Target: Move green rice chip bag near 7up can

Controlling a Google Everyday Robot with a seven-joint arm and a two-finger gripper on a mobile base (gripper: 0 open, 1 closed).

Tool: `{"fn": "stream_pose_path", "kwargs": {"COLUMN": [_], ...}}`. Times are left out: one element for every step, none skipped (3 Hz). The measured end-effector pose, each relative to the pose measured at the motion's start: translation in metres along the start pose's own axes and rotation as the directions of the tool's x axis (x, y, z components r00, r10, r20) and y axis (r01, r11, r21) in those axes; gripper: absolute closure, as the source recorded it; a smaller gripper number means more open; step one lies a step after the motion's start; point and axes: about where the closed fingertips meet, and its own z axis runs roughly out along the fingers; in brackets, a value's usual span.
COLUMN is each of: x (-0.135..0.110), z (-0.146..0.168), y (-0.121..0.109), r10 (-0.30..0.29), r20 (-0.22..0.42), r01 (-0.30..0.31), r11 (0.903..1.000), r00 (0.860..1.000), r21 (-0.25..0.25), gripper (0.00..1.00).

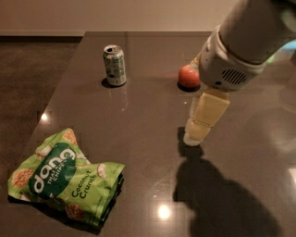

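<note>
Tabletop seen from the near side. My gripper (193,137) hangs over the right half of the table (138,125), its cream-coloured end pointing down and slightly left, well above the surface. It does not touch the table, and it is spread open. Above it, my grey wrist housing (226,69) and arm (259,28) fill the upper right corner. My shadow (217,199) lies on the table below the gripper, toward the near edge.

The bag (64,178) lies flat and crumpled at the near left corner of the table, its lettering running diagonally, well apart from my gripper. The can (114,65) stands upright at the far left, its pull-tab top visible, well apart from the bag with bare table between them. The apple (188,76) sits to the right of the can on the far side, partly hidden behind my wrist housing and farther back than my gripper. Bag and can both lie left of my gripper, and it touches neither.

Dark floor (27,83) shows beyond the table's left edge, and a pale wall (115,14) runs behind the far edge.
</note>
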Motion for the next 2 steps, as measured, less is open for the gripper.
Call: {"fn": "stream_pose_path", "kwargs": {"x": [-0.025,-0.049], "z": [0.019,0.038], "y": [0.018,0.038], "r10": [-0.018,-0.041], "r20": [0.010,0.019], "r01": [0.019,0.042], "r11": [0.9997,0.9980], "r00": [1.000,0.999], "r21": [-0.018,-0.047], "gripper": [0.00,0.00]}}
